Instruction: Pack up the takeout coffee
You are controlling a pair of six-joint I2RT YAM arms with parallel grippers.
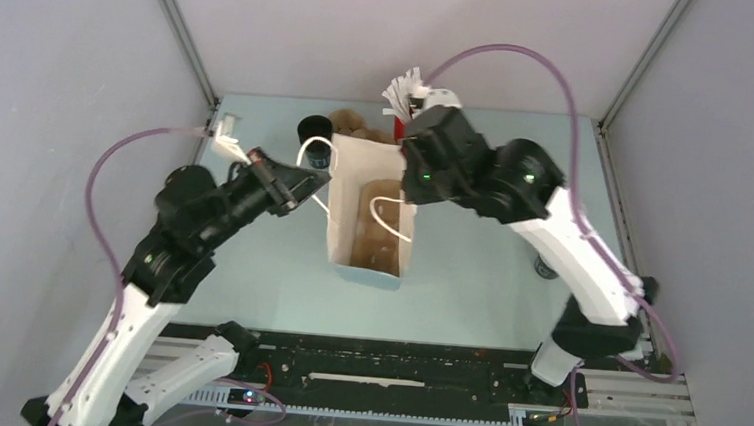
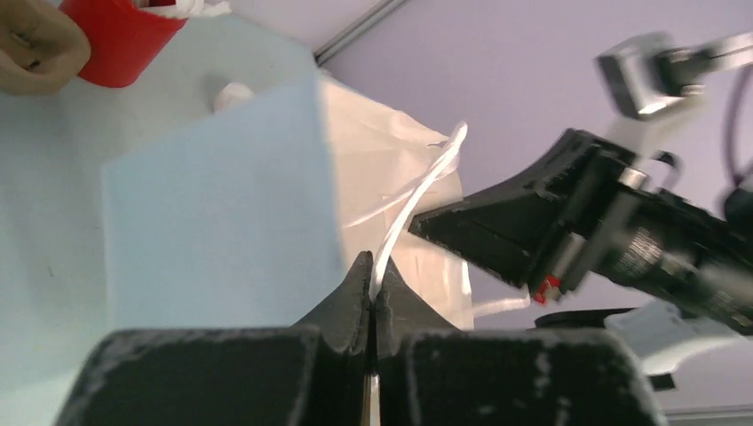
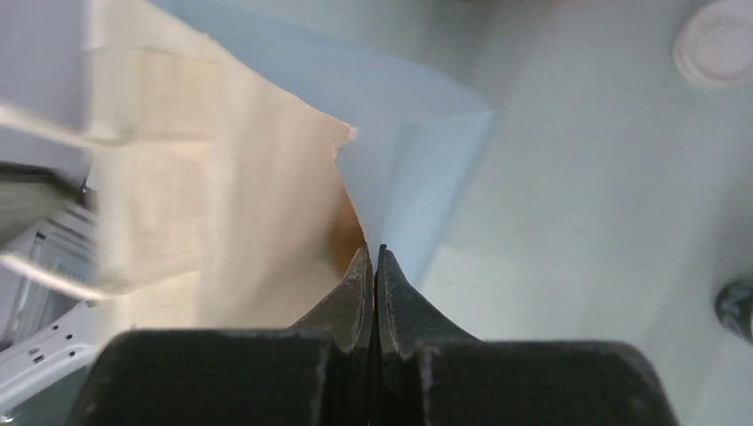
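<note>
1. My left pincer (image 1: 311,180) is standing at 9 o'clock of the paper bag (image 1: 366,162). Its jaws are pressing fully together on the bag's white handle (image 2: 417,200), whose cord is running up out of the fingertips.
2. My right pincer (image 1: 405,167) is reaching in at 1 o'clock of the bag. Its jaws are likewise closed tight, pinching the paper rim at a corner.
3. The bag is hanging open-mouthed from the two pincers, its brown inside showing from overhead.
4. A loose white lid is lying on the table outside the bag and well apart from it, at 1 o'clock in my right wrist view. It is round and flat; overhead, my right arm is covering it.
5. A lidless black cup (image 1: 312,128) is standing at 11 o'clock of the bag and a red holder (image 2: 120,40) at 12 o'clock, both near the bag's far side.
</note>
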